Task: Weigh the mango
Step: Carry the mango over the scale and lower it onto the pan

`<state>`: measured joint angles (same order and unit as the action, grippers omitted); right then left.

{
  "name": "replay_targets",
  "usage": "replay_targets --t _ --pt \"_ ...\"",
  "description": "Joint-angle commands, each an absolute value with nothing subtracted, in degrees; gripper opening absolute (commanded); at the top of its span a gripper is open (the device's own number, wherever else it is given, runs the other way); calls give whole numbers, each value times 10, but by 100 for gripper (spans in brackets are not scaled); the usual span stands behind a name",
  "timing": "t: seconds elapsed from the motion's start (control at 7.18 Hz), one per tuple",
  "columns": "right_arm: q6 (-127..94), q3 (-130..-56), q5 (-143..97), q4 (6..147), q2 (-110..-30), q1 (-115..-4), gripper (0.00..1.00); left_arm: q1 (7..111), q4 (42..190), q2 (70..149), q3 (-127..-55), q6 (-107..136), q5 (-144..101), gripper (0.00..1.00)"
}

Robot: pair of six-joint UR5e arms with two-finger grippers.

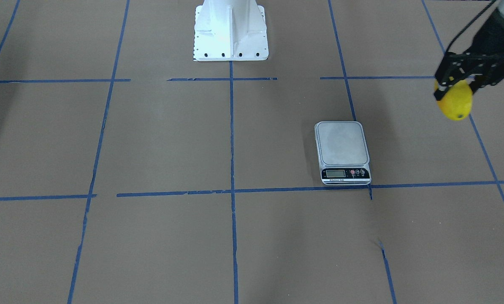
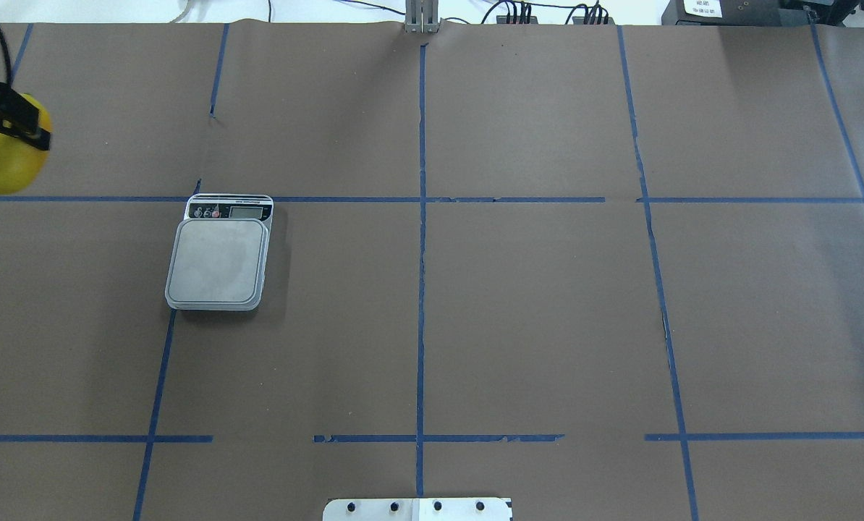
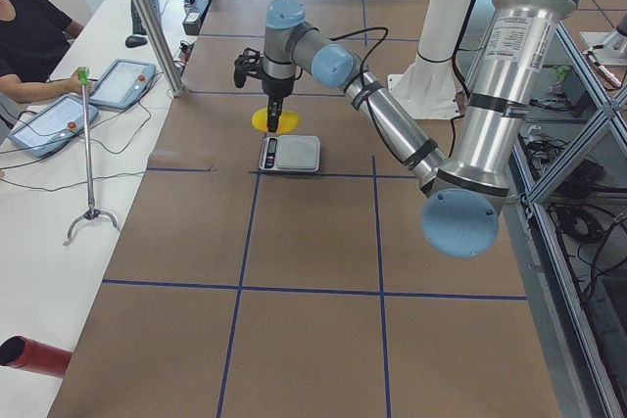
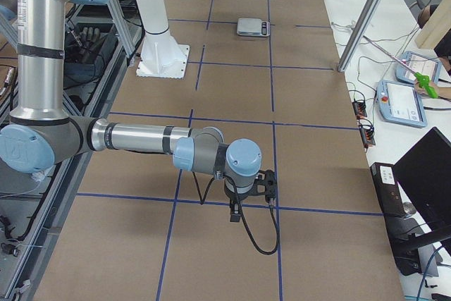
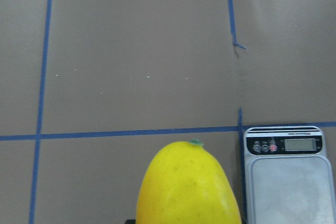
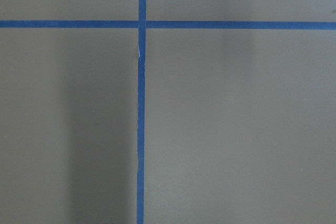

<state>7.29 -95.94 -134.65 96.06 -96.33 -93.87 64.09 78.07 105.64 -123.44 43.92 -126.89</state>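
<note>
Brown paper marked off with a blue tape grid covers the table [image 2: 548, 325], and the robot's white base [image 1: 231, 29] stands at the middle of its near edge. A digital kitchen scale [image 2: 218, 260] sits on the robot's left half of the table, its display and buttons at the end away from the robot, against a tape line. The left gripper [image 1: 456, 86] is clamped on the mango [image 1: 456, 103], one black finger on either side of the yellow fruit's upper part, and the rest hangs below with its small dark tip downward. The mango is in the air, clear of the paper, apart from the scale and further to the robot's left. In the left wrist view the fruit fills the lower middle, with the scale at the lower right corner. The right gripper [image 4: 243, 202] hangs well above the paper at the table's other end, well apart from the scale. Whether its fingers are apart or together cannot be told, and its wrist camera shows only paper and a tape crossing.
</note>
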Motion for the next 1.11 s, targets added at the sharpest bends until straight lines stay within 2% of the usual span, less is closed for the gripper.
replay_targets --t 0.0,0.28,0.7,0.97 --pt "73 -960 -1346 961 -963 -939 100 551 780 1103 -1233 547 -1266 0" --pt "73 -959 -1346 961 -963 -939 100 513 800 1100 -1194 548 -1251 0" --pt "73 -959 -1346 961 -963 -939 100 477 1004 1081 -1068 612 -1203 0" --pt "73 -959 -1346 961 -963 -939 100 460 1078 1081 -998 618 -1182 0"
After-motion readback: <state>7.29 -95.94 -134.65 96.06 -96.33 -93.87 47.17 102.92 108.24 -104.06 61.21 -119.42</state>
